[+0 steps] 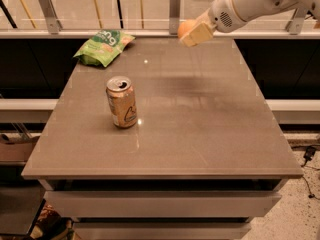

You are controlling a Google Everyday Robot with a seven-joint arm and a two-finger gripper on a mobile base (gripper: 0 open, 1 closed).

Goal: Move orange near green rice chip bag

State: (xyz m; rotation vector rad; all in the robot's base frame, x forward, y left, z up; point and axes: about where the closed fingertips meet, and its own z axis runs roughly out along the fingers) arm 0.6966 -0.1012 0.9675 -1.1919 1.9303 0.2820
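Observation:
The green rice chip bag (102, 46) lies at the table's back left corner. The orange (186, 28) is held in my gripper (191, 32), above the back middle of the table, well off the surface. The gripper's tan fingers (197, 34) are shut on the orange and cover its right side. The white arm reaches in from the upper right. The orange is to the right of the bag, with a wide gap between them.
A tan-and-orange drink can (121, 102) stands upright left of the table's (200, 134) middle. A rail with metal posts (173, 9) runs behind the table's back edge. The table top ends on the right side.

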